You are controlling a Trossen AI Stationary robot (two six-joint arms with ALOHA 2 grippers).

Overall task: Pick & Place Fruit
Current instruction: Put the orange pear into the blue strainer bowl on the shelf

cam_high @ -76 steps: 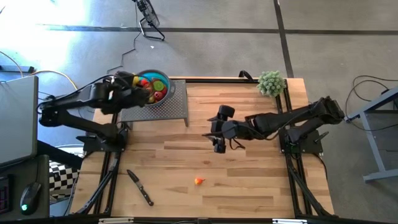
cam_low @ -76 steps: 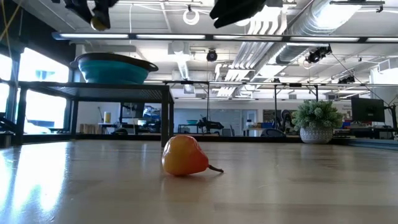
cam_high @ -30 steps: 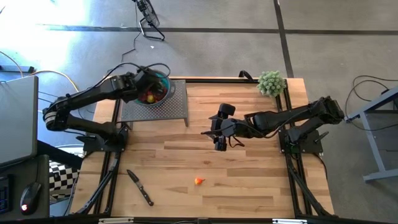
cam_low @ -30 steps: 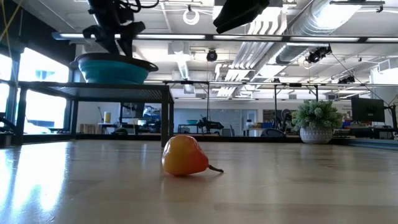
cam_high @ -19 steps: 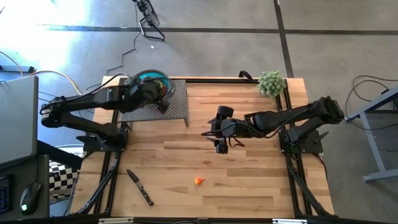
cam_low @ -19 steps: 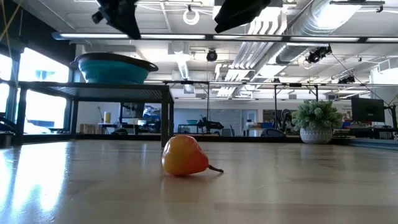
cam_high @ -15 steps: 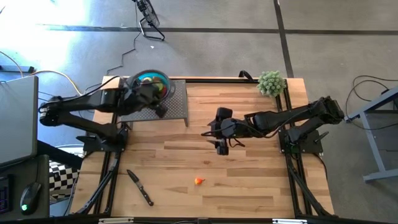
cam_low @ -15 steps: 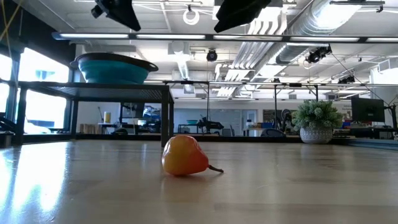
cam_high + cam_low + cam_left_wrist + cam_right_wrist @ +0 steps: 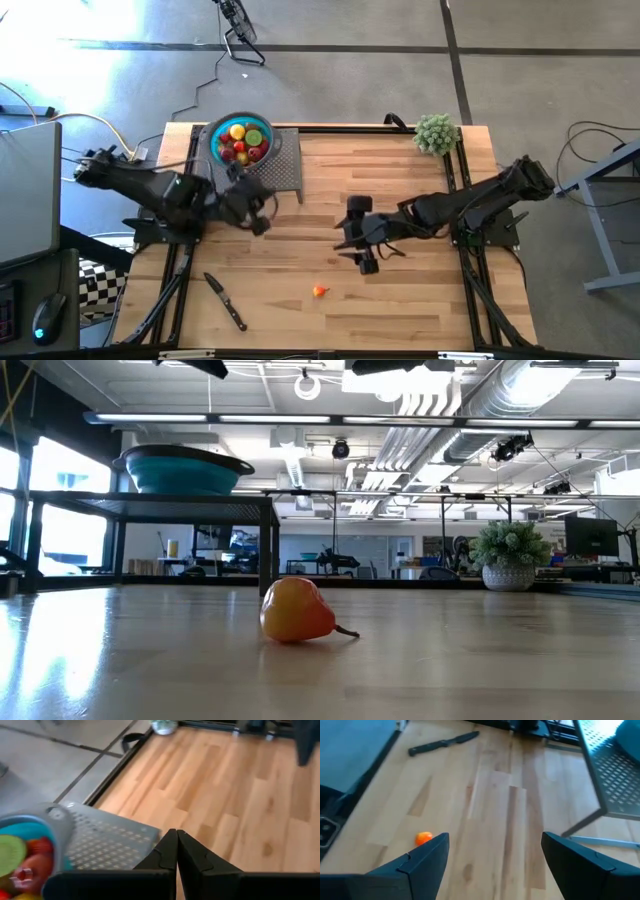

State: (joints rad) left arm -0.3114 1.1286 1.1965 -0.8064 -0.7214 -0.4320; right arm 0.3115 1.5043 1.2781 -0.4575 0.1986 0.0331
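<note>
Fruit (image 9: 319, 291) remaining on the bench (image 9: 420, 310) amounts to one small orange piece, lying alone on the near half of the boards, well apart from everything else. The rest of the fruit sits piled in the teal bowl (image 9: 242, 141), which stands on a grey perforated stand (image 9: 285, 171) at the far left corner.

Right claw (image 9: 366, 262) hangs above the boards just up and to the right of the orange piece, its fingers spread wide with nothing between them. Left claw (image 9: 259, 212) is clear of the bowl, beside the stand's near edge, with its fingers pressed fully together and empty.

Judgement: the step in hand is the approach to the last loose fruit. The next move calls for the right claw to shift toward the near-left, descend around the piece and close.

View differences: the right wrist view shows the orange fruit (image 9: 423, 838) just outside one of its fingers, not yet between them, with the knife (image 9: 443, 743) beyond. The low view shows the fruit (image 9: 295, 610) resting on its side with a short stem, and the plant (image 9: 511, 554) behind; the tips of both claws just show at the top edge. The left wrist view confirms the closed fingers (image 9: 167, 854) over the stand.
</note>
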